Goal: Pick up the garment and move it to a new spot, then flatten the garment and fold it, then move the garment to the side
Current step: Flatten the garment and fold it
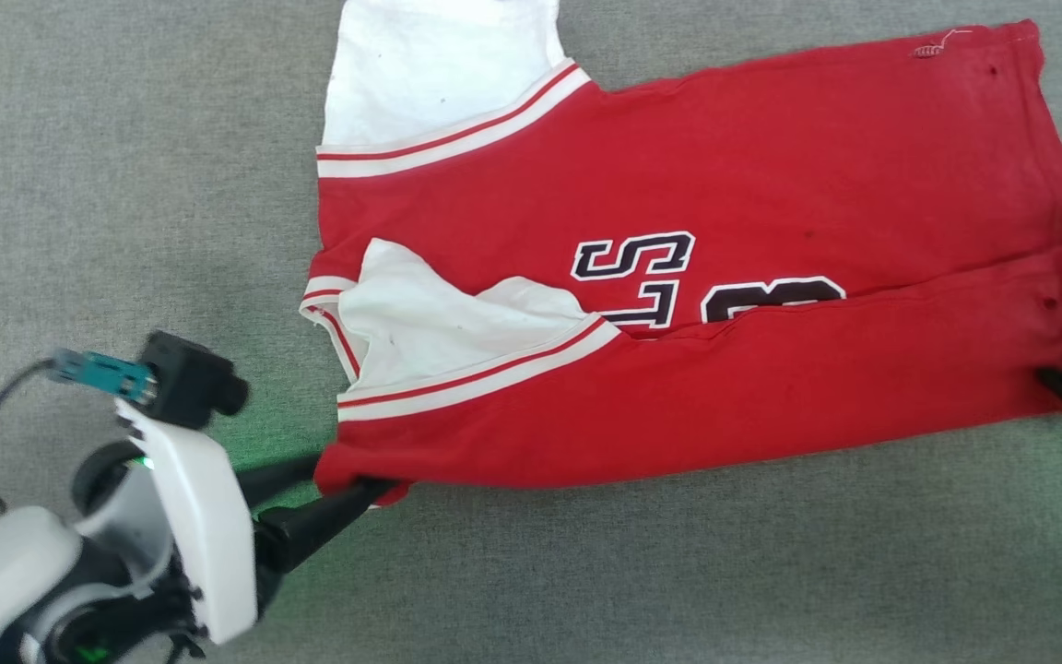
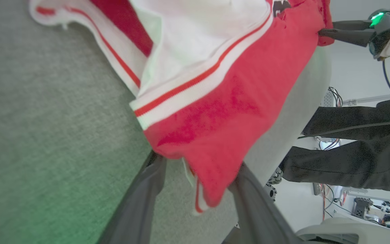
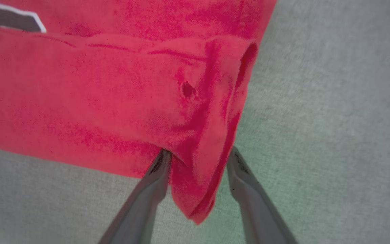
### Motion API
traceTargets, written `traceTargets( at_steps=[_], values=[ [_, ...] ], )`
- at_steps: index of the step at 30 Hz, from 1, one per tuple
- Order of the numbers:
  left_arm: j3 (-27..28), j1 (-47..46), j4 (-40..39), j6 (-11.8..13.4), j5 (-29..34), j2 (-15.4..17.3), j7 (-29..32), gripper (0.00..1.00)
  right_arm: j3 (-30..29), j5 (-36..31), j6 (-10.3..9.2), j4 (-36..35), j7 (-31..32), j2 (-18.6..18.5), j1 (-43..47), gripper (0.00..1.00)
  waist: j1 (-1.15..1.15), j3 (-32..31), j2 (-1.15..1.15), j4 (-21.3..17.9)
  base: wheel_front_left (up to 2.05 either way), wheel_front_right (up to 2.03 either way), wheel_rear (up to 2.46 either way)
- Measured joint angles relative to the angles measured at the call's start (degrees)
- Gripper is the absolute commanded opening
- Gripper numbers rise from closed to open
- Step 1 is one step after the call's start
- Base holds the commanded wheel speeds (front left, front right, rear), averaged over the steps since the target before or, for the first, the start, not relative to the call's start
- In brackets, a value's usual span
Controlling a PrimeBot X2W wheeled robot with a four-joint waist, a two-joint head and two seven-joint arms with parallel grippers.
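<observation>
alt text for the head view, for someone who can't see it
A soft red T-shirt with white short sleeves lies sideways on a grey fabric surface, its near edge folded partly over black lettering. The left gripper is opening around the near shoulder corner, the right gripper around the near hem corner.

Garment (image 1: 725, 184) between left end effector (image 1: 358, 481) and right end effector (image 3: 198, 154)

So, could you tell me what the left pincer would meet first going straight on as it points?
The garment: its red corner sits between the fingers of the left pincer.
</observation>
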Motion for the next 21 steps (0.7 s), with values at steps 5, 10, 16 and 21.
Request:
traceTargets(
  at_steps=[5,10,16,21],
  values=[
    [3.3,-0.1,0.2,0.6,-0.2,2.3,-3.4,1.00,-3.9,-3.3,0.00,-0.8,-6.5,2.4,-0.1,1.00,0.00,-0.5,0.00,-0.7,0.00,0.00,0.00],
    [8.7,-1.7,2.6,2.3,-0.7,4.6,-8.8,1.00,-8.0,-9.3,-0.01,-1.8,-14.2,8.8,-1.6,1.00,0.00,-0.8,0.00,-2.1,0.00,0.00,0.00],
    [13.6,-9.6,11.9,4.2,2.6,2.1,-13.6,1.00,-7.2,-17.0,-0.01,-4.5,-23.5,18.0,-4.6,1.00,0.00,-0.1,0.00,-4.7,0.00,0.00,0.00],
    [14.0,-20.4,22.8,4.6,7.3,-2.4,-12.7,1.00,-4.7,-21.2,-0.01,-5.3,-30.2,23.5,-6.9,1.00,0.00,1.1,0.00,-7.8,0.00,0.00,0.00]
  ],
)
